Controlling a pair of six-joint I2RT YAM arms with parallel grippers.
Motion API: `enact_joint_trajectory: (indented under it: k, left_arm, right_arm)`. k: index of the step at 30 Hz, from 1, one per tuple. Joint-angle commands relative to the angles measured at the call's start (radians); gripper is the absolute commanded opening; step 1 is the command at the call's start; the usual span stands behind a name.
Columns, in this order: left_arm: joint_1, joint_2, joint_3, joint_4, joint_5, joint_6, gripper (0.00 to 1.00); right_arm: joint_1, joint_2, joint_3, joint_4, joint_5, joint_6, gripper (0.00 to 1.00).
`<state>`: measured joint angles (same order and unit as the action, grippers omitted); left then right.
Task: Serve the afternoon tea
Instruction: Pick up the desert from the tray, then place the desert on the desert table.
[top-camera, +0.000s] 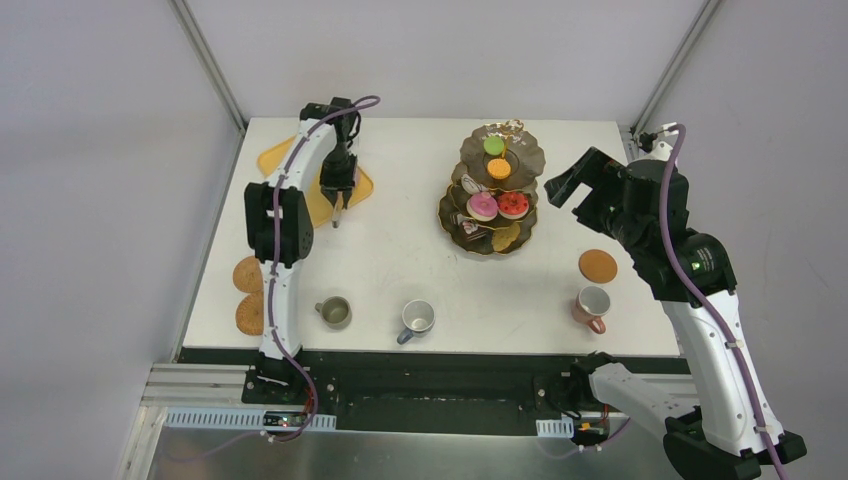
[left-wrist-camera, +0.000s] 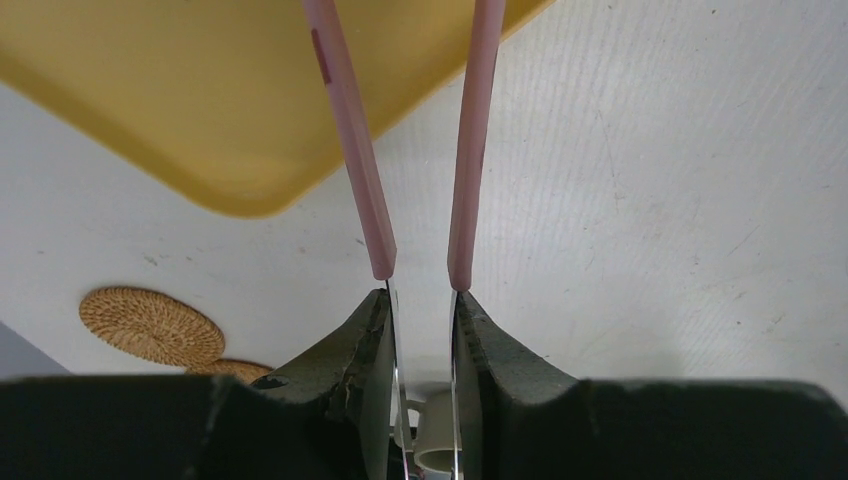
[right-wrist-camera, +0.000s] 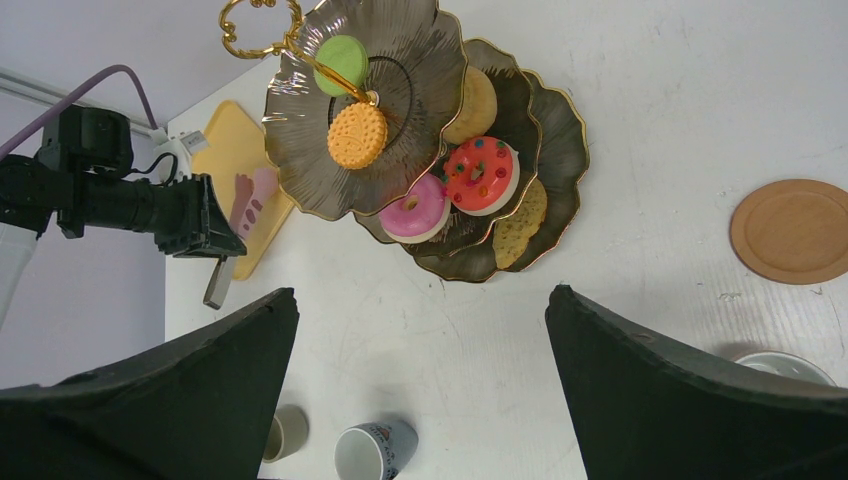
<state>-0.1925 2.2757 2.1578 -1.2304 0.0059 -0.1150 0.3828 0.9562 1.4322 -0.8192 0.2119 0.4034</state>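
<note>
Standing far and right of centre on the counter (top-camera: 400, 250), the three-tier stand (top-camera: 522, 160) carries the pink doughnut (top-camera: 482, 206), the red doughnut (top-camera: 513, 204) and macarons. The left pincer (top-camera: 338, 195) grips the tongs (left-wrist-camera: 350, 150) by their metal arms, above a corner of the yellow tray (top-camera: 272, 157). The right pincer (right-wrist-camera: 422, 300) gapes wide and empty, just right of the stand.

The step looks like bringing the tongs over. Squeeze evenly so the arms do not twist, cross the bare middle, and approach the lower tiers from the left, below the gold loop. Room is tighter on the right. Two coasters (top-camera: 247, 274) sit at the left edge, and mugs (top-camera: 417, 318) line the near one.
</note>
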Motion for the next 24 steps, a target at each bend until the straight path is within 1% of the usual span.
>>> enact_joint_trajectory:
  k: [1,6,9,12,16,19,21,24]
  left_arm:
    - [0.002,-0.134,0.042,-0.032,-0.104,-0.035,0.03]
    - [0.002,-0.234,0.037,-0.031,-0.153,-0.056,0.03]
    - [-0.004,-0.324,0.050,-0.021,-0.099,-0.067,0.03]
    - [-0.060,-0.422,0.053,0.011,-0.058,-0.068,0.04]
    - [-0.219,-0.545,0.031,0.072,-0.081,-0.123,0.03]
    - [-0.384,-0.626,-0.029,0.157,-0.120,-0.158,0.04]
    - [-0.475,-0.654,-0.056,0.190,-0.152,-0.171,0.04]
    - [-0.613,-0.663,-0.062,0.216,-0.205,-0.150,0.04]
  right_arm:
    - [-0.003,-0.011,0.029,0.024,0.001,-0.006,0.99]
    - [-0.004,-0.023,0.022,0.040,-0.002,-0.006,0.99]
    - [-0.003,-0.038,0.018,0.051,-0.003,-0.008,0.99]
    - [-0.004,-0.057,0.011,0.062,-0.002,-0.011,0.99]
    - [-0.003,-0.084,0.006,0.079,0.006,-0.017,0.99]
    - [-0.003,-0.104,0.000,0.089,0.012,-0.017,0.99]
    - [-0.002,-0.115,0.000,0.089,0.015,-0.017,0.99]
    - [-0.003,-0.135,-0.007,0.091,0.011,-0.016,0.99]
